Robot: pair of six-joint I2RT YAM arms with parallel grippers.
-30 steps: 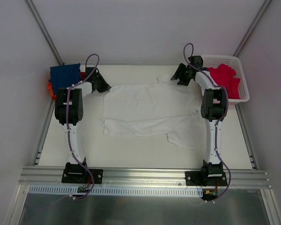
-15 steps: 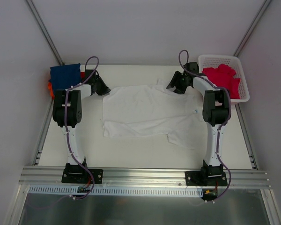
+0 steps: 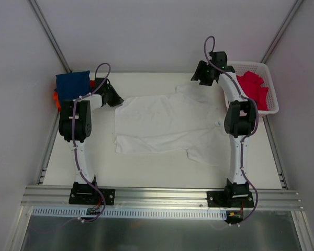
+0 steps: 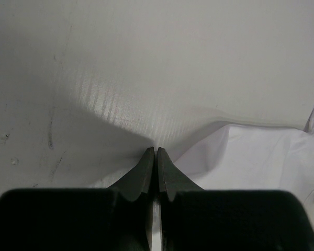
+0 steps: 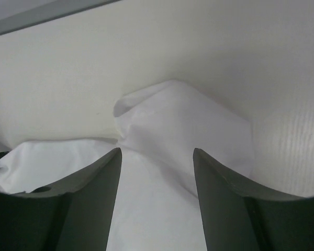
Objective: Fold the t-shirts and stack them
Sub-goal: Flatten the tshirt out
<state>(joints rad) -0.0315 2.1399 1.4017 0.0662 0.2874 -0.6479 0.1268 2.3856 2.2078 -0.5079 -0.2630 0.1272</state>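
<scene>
A large white t-shirt (image 3: 167, 123) lies spread flat in the middle of the table. My left gripper (image 3: 116, 99) is low at its far left corner, shut on a pinch of the white cloth (image 4: 251, 157); its tips (image 4: 156, 150) are pressed together. My right gripper (image 3: 202, 76) hangs open above the shirt's far right sleeve (image 5: 183, 120), with its fingers (image 5: 94, 178) wide apart and nothing between them. A folded navy t-shirt (image 3: 72, 83) lies on an orange-red one (image 3: 56, 99) at the far left. Crimson-pink t-shirts (image 3: 251, 84) fill the basket.
A white lattice basket (image 3: 271, 91) stands at the far right corner, just right of my right arm. Grey walls close in the back and both sides. A metal rail (image 3: 162, 196) runs along the near edge by the arm bases.
My right gripper dipped left toward the sleeve, then rose, still open. The left gripper stayed shut in place.
</scene>
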